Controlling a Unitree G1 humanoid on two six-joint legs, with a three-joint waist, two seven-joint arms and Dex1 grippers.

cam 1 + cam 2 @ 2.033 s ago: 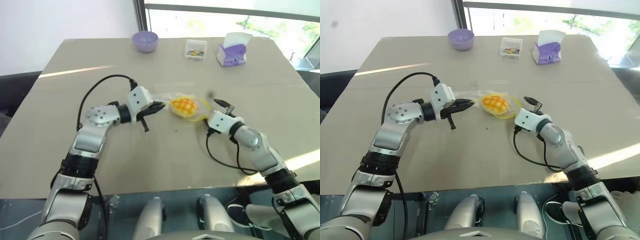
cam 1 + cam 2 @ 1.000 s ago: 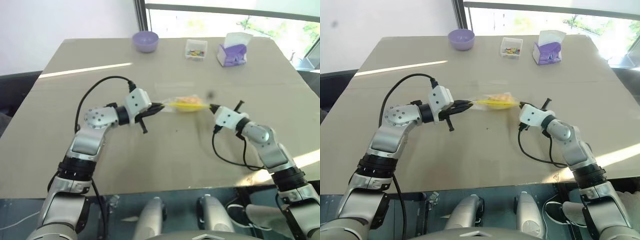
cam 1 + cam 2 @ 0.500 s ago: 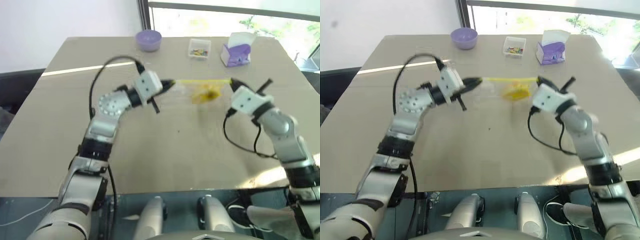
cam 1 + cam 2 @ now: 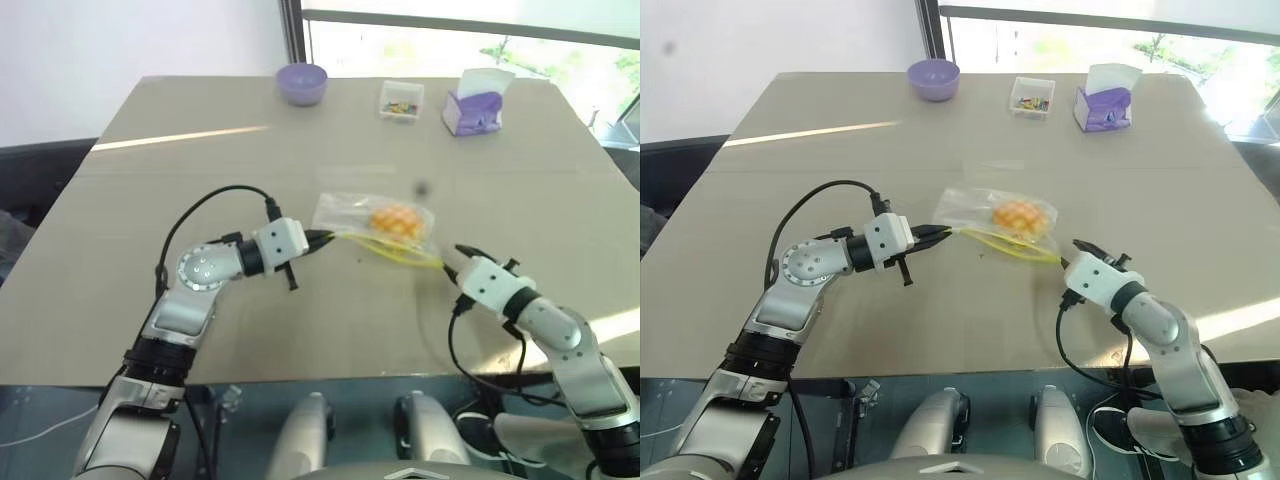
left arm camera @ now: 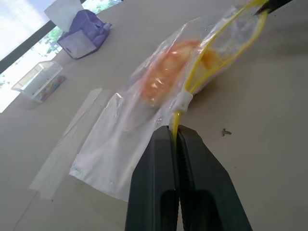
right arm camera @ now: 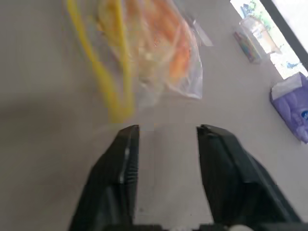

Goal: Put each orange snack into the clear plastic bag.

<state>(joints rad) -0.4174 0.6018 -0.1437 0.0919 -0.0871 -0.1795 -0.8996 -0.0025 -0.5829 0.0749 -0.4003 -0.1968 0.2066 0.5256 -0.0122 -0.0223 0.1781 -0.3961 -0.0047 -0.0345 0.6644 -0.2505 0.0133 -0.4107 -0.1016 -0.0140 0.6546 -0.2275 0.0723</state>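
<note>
The clear plastic bag [image 4: 352, 212] lies on the table with the orange snack [image 4: 395, 217] inside it. Its yellow seal strip [image 4: 392, 250] loops out toward me. My left gripper [image 4: 319, 238] is shut on one end of that strip, and in the left wrist view the closed fingers [image 5: 192, 159] pinch it just below the slider. My right gripper [image 6: 166, 130] stands open a little short of the strip's other end, touching nothing. It sits near the front right of the table [image 4: 457, 255].
Along the far edge of the table [image 4: 150, 160] stand a purple bowl [image 4: 302, 82], a small clear box of coloured bits [image 4: 402, 99] and a purple tissue box [image 4: 480, 100]. A strip of clear tape [image 5: 67, 144] lies on the table beside the bag.
Half a second ago both grippers held the bag stretched in the air. Now it rests on the table; the right gripper has let go, opened and drawn back, while the left still holds.
</note>
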